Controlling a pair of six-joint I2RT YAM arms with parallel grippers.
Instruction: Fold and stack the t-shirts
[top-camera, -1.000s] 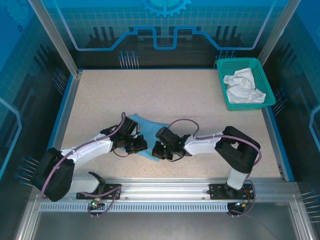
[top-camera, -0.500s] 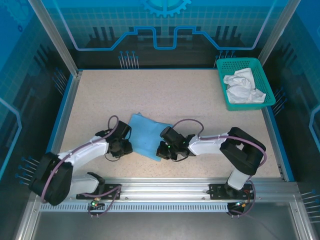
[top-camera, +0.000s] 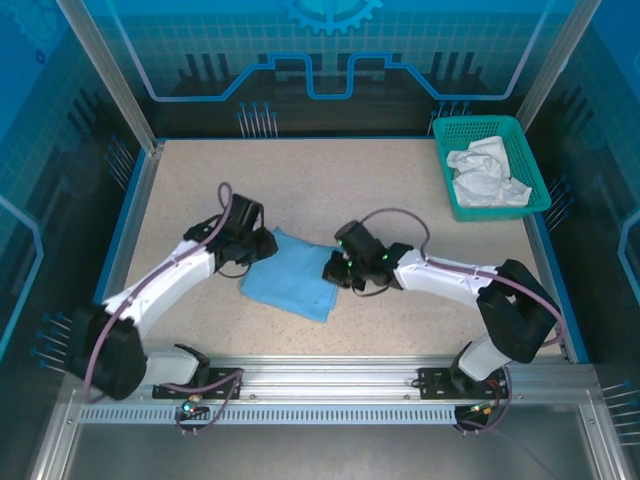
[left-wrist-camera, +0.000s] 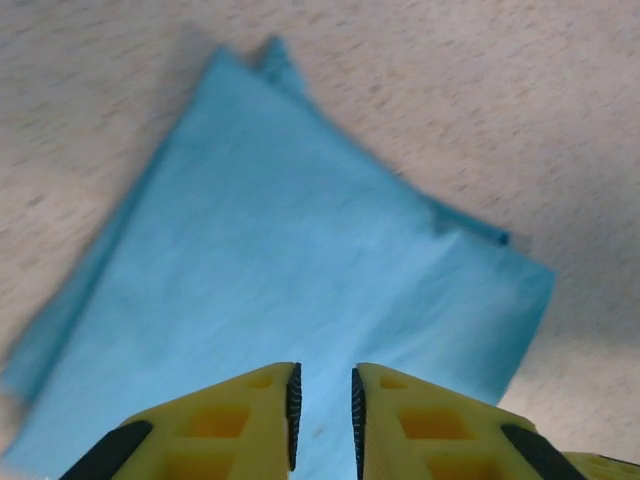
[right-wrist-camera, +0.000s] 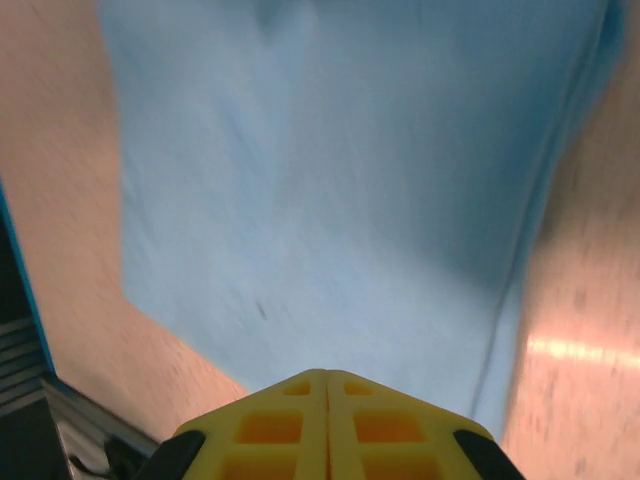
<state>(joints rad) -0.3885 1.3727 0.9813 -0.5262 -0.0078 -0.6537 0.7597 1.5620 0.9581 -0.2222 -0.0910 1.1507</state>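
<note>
Folded light blue t-shirt (top-camera: 290, 285) lies flat on the worktop (top-camera: 420, 220), between the two arms. The left gripper (top-camera: 264, 247) is at the shirt's far left corner, jaws slightly parted with nothing between them. The right gripper (top-camera: 333, 270) is at its right edge, jaws pressed together. The white t-shirt (top-camera: 487, 172) lies crumpled in the teal basket (top-camera: 443, 160) at the far right corner.

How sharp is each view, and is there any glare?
Top external: sharp and evenly lit, the light blue t-shirt crisp. Left wrist: slightly soft, shirt edges smeared. Right wrist: heavily blurred, warm cast on the table, with a bright glare streak at lower right.
</note>
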